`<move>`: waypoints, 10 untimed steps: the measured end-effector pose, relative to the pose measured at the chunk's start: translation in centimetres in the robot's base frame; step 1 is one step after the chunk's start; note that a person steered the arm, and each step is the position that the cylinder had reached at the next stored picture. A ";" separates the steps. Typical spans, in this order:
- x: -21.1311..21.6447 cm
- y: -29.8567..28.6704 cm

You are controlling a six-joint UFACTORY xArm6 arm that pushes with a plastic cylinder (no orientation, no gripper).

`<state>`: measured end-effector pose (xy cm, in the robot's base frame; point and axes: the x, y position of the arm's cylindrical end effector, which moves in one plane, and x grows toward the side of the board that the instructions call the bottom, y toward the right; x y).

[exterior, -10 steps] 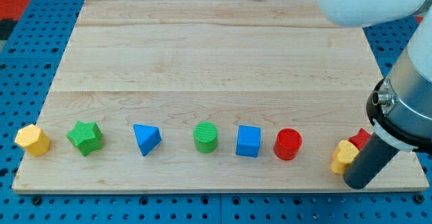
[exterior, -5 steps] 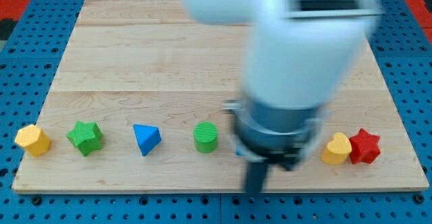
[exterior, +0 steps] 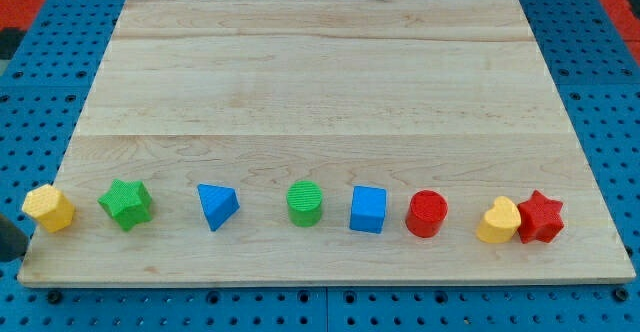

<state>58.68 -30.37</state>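
Observation:
Only a dark stub of my rod shows, at the view's left edge, with my tip [exterior: 12,256] just below and left of the yellow hexagonal block [exterior: 48,208]. I cannot tell whether they touch. A row of blocks runs rightward along the board's lower part: green star [exterior: 126,204], blue triangle [exterior: 216,206], green cylinder [exterior: 305,203], blue cube [exterior: 368,210], red cylinder [exterior: 427,213]. At the right end a yellow heart [exterior: 498,221] touches a red star [exterior: 541,217].
The wooden board [exterior: 320,82] lies on a blue pegboard table [exterior: 30,72]. The row of blocks stands close to the board's bottom edge. The arm's white body is out of the view.
The arm swept from the yellow heart at the right, across the front of the row, to the far left edge. The red star, half hidden before, now shows fully.

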 end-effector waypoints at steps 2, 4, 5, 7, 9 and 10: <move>-1.4 0.0; -2.1 0.0; -2.3 0.5; 2.1 2.4; 3.1 9.3; 3.1 10.1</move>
